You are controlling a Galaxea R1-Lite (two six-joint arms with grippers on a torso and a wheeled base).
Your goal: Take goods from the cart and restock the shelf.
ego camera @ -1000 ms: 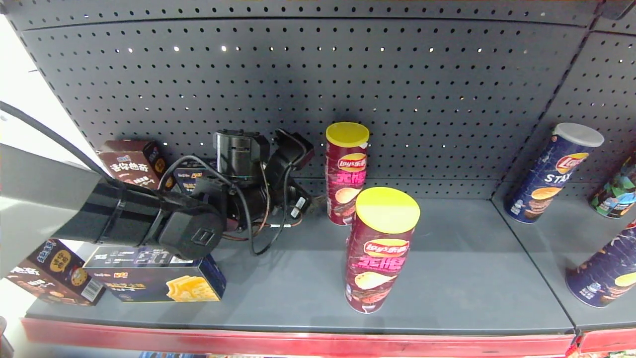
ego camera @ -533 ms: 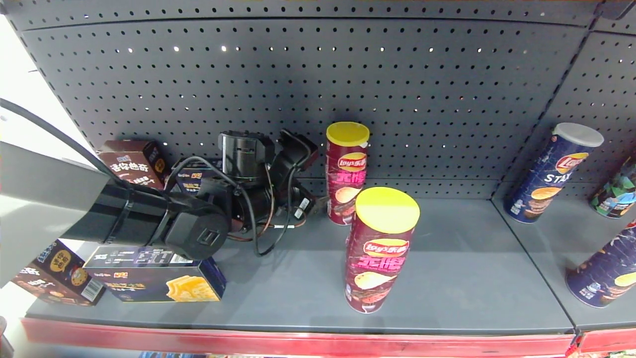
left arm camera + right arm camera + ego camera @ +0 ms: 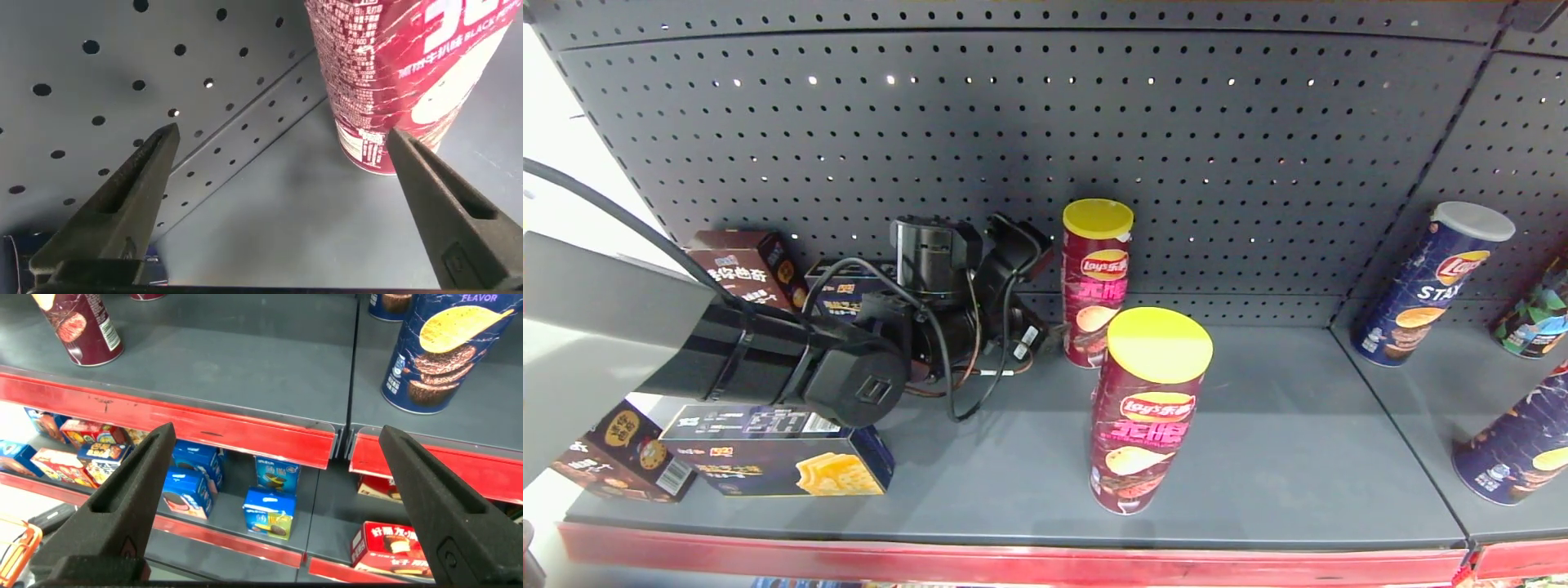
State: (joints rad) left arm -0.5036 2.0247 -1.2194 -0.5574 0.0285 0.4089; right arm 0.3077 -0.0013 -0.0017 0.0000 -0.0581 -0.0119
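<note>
The rear red chip can (image 3: 1096, 282) stands upright on the shelf (image 3: 1258, 457) by the pegboard back (image 3: 1176, 163), behind a second red can (image 3: 1147, 416). The left jaws gape wide and empty just beside its base; the right jaws, equally wide and empty, hang before the shelf's red edge (image 3: 245, 429).

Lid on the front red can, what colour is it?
The lid is yellow, clearest in the head view.

Retail shop aisle: pegboard-backed shelf (image 3: 1258, 457) with red price rail (image 3: 1013, 562), stocked chip cans (image 3: 1147, 408) and snack boxes (image 3: 776, 453).
</note>
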